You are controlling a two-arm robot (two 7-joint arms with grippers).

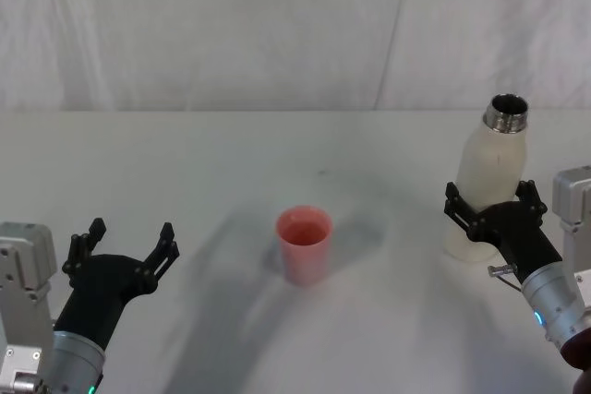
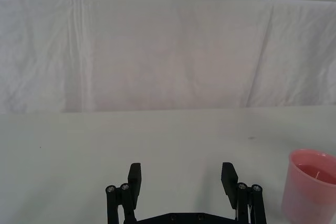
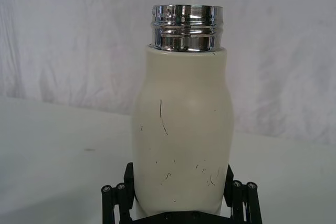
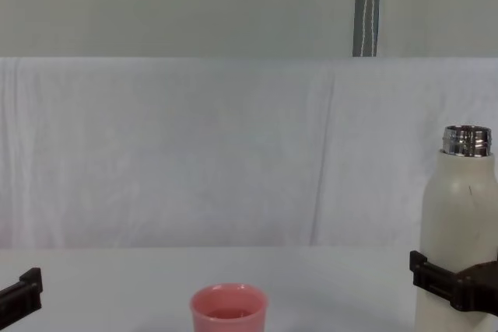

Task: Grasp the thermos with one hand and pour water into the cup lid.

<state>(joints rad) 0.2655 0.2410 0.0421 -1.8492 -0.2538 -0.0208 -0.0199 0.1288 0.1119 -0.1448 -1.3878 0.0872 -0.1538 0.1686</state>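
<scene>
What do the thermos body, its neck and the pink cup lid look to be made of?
Thermos body: cream matte coating, probably painted metal, marked by thin dark scratches. Neck: polished chrome-like metal with mirror reflections and threads. Cup lid: smooth pink, likely plastic, evenly coloured.

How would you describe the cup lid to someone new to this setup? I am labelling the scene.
On the white table, look near the middle, between the two arms. There stands the cup lid, well to the left of the thermos that the right pincer clasps. It is the short pink open cup without a handle, far lower than the tall cream bottle.
</scene>
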